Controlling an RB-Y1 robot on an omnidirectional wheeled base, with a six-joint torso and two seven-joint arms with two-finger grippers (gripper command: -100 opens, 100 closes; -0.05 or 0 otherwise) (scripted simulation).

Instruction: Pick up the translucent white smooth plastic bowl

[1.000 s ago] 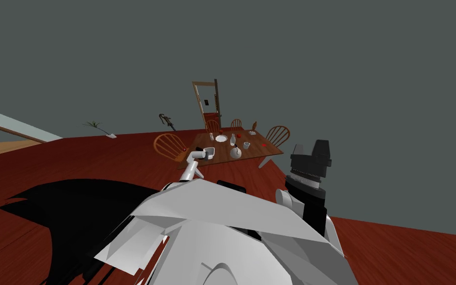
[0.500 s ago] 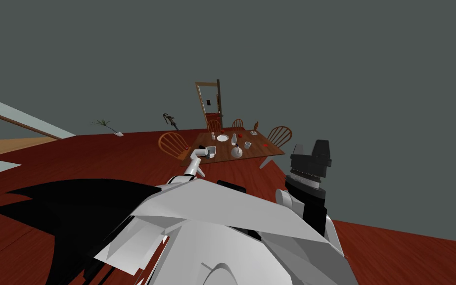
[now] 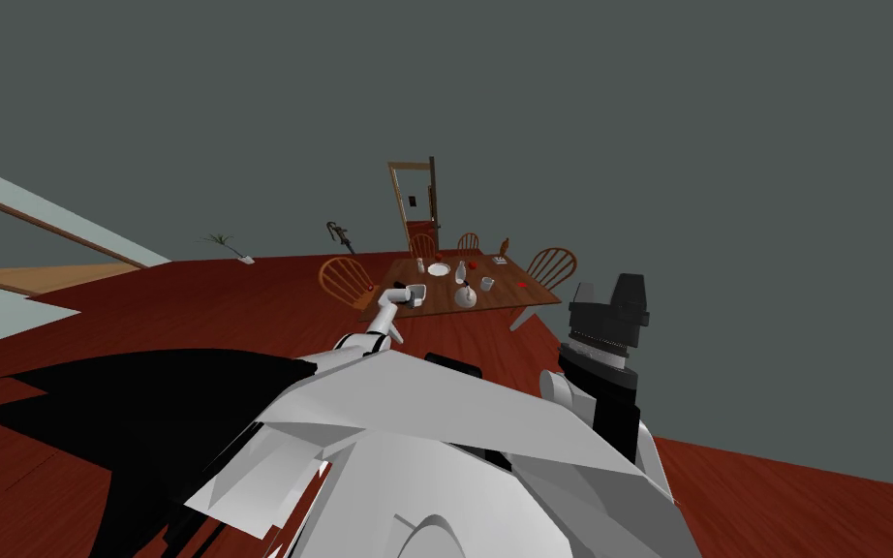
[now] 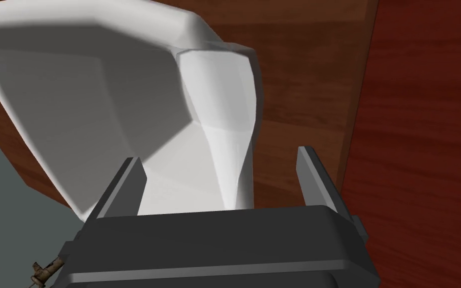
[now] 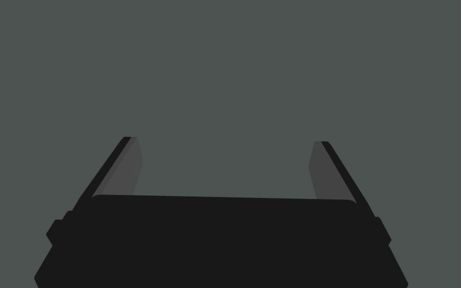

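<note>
The white bowl (image 4: 99, 100) sits at the near left corner of the wooden table (image 3: 503, 291) and looks small in the head view (image 3: 417, 294). My left gripper (image 4: 222, 157) is open around part of the bowl's wall. One finger (image 4: 127, 185) lies against the bowl; the other finger (image 4: 314, 175) stands apart from it, with wood showing in the gap. In the head view the left gripper (image 3: 404, 294) reaches to the table's corner. My right gripper (image 5: 224, 142) is open and holds nothing; it is raised at my right side (image 3: 614, 295).
On the table stand a plate (image 3: 439, 269), a teapot (image 3: 465, 296), a cup (image 3: 487, 284) and small red things. Wooden chairs (image 3: 346, 281) ring the table. A doorway (image 3: 414, 199) stands behind it, a plant (image 3: 227, 242) far left. The floor (image 3: 193, 310) is dark red.
The whole head view has slid a little rightward, so my camera has turned. The left gripper stays at the bowl by the table's corner. The right arm has not moved.
</note>
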